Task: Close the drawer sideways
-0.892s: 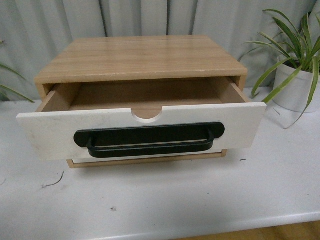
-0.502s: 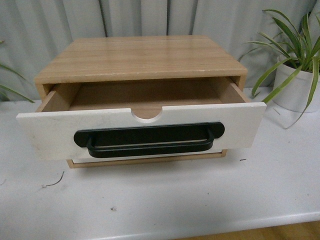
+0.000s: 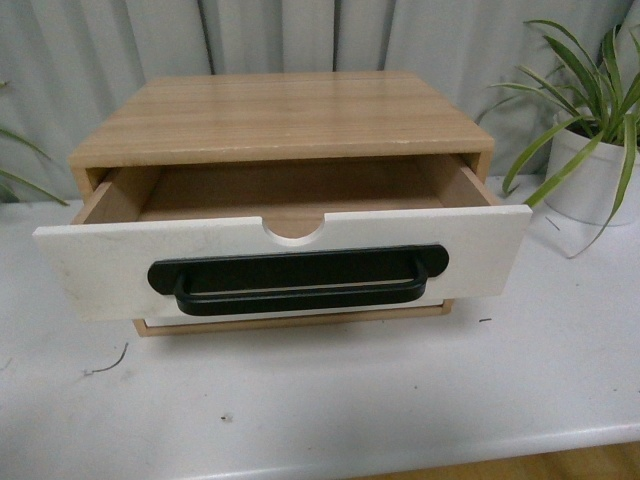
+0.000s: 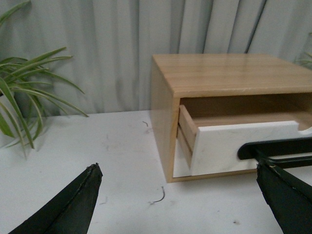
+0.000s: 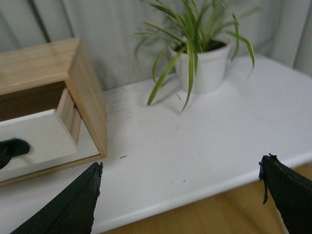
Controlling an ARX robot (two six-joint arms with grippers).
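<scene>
The left gripper [image 4: 176, 167] is spread wide and holds nothing, hanging over the white table [image 4: 117, 161] clear of the wooden cabinet [image 4: 229, 73]. In the front view the cabinet sits mid-table. The drawer [image 3: 90, 265] is pulled out toward 6 o'clock, its black bar handle [image 3: 298, 280] running across the white front. A potted plant [image 3: 590, 160] stands at 2 o'clock from the cabinet. The right gripper [image 5: 181, 163] also gapes wide, empty, above the table's near edge.

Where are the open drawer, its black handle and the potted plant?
drawer [image 3: 90, 265]: front view, white front panel, left of the handle.
handle [image 3: 300, 272]: front view, middle of the black part.
plant [image 3: 590, 185]: front view, its white pot.
</scene>
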